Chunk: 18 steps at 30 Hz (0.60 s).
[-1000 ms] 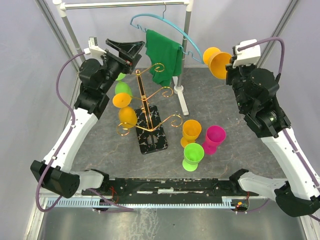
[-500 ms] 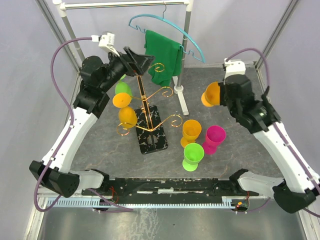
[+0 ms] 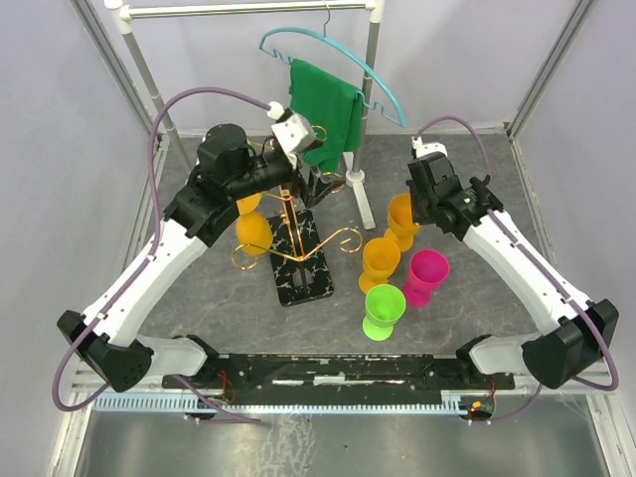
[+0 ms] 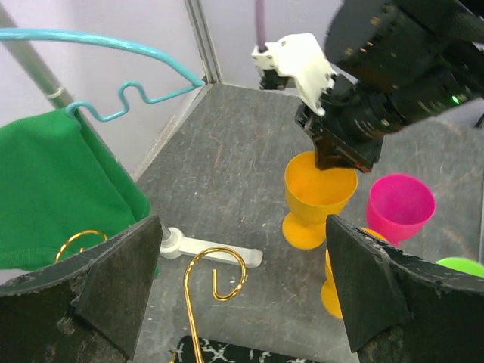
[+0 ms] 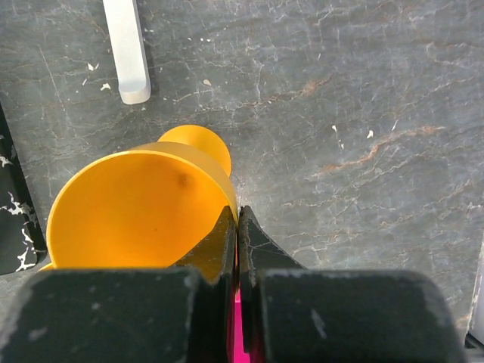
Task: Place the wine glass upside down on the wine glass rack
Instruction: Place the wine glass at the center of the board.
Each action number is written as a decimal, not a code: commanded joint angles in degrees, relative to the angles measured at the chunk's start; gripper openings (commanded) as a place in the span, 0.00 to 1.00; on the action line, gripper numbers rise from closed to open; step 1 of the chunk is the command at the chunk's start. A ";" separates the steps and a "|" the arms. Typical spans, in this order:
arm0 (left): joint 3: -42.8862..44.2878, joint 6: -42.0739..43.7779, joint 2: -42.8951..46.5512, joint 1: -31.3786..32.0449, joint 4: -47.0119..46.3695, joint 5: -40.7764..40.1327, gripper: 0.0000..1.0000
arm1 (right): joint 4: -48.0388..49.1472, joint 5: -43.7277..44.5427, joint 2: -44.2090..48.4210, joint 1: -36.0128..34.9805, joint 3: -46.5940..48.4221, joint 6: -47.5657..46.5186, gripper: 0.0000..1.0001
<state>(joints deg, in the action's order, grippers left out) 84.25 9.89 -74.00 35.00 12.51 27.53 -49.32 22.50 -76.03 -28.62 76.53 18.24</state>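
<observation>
**Right gripper pinches the glass rim; rack not reached**

The right gripper (image 5: 238, 221) is closed tight on the rim of the orange wine glass (image 4: 318, 189). The left gripper (image 4: 242, 257) gapes wide and holds nothing, poised by the top of the wine glass rack (image 3: 288, 224), which stands left of the worktop's (image 3: 229, 298) centre. The held glass is right of centre, bowl up. I cannot tell whether its foot touches the surface. A pink glass (image 3: 427, 270) stands just beside it. This looks like the set-down step. Next, the glass is let go, standing upright on the worktop.
</observation>
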 commanded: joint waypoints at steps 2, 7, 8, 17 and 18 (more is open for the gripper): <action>3.14 14.32 -0.45 4.57 4.69 1.52 0.95 | 2.90 -3.54 -1.66 2.10 -1.05 2.23 0.01; 5.79 18.46 -2.92 9.07 7.69 -0.68 0.95 | 4.42 -6.09 -3.50 2.99 -2.19 2.86 0.01; 6.69 19.02 -3.70 9.86 8.56 -1.21 0.95 | 4.53 -6.49 -3.91 3.10 -2.24 2.86 0.02; 9.97 21.40 -9.10 15.53 11.68 -5.11 0.95 | 5.27 -7.56 -5.00 4.34 -4.29 2.97 0.06; 9.84 21.55 -9.59 16.06 11.67 -5.50 0.95 | 5.55 -7.60 -4.86 4.45 -4.65 2.99 0.06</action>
<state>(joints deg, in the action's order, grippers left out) 91.98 28.08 -82.02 49.41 23.59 24.32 -46.50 15.33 -81.32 -24.95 72.82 20.36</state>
